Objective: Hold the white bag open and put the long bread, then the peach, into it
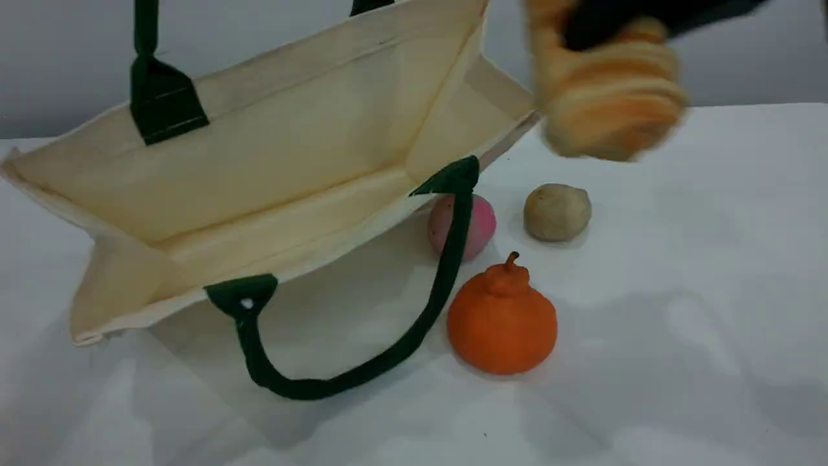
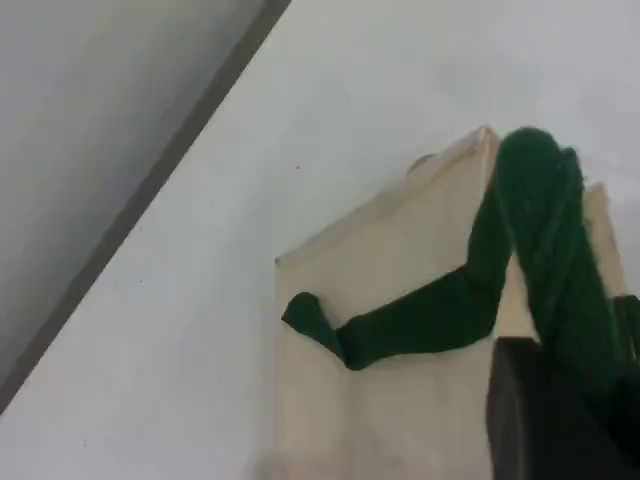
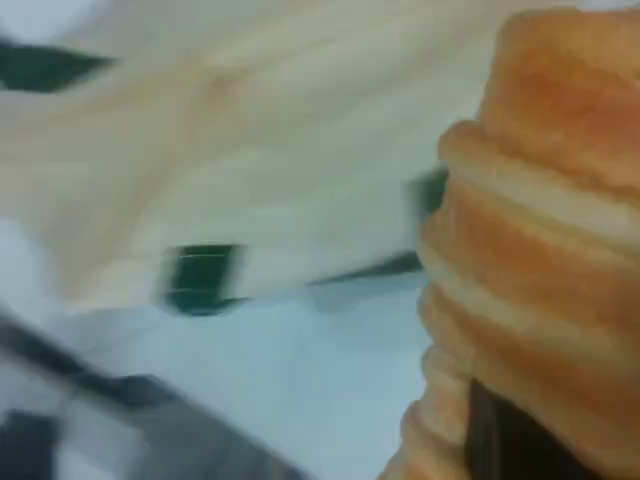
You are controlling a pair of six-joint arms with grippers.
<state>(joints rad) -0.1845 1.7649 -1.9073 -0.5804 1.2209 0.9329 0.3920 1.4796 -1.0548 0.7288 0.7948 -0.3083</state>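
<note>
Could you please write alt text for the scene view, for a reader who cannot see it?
A white bag lies open on a table, one green handle pulled upward, while the long bread hangs blurred in the air by its right corner. A peach, a beige lump and an orange stemmed fruit sit beside the bag.

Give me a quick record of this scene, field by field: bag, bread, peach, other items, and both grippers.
bag: white bag tipped, mouth open toward camera
upper handle: green strap held up by shut left gripper
bread: long bread in the air, right of bag, held by right gripper
peach: peach on table, behind lower handle
others: orange fruit, beige lump
</note>
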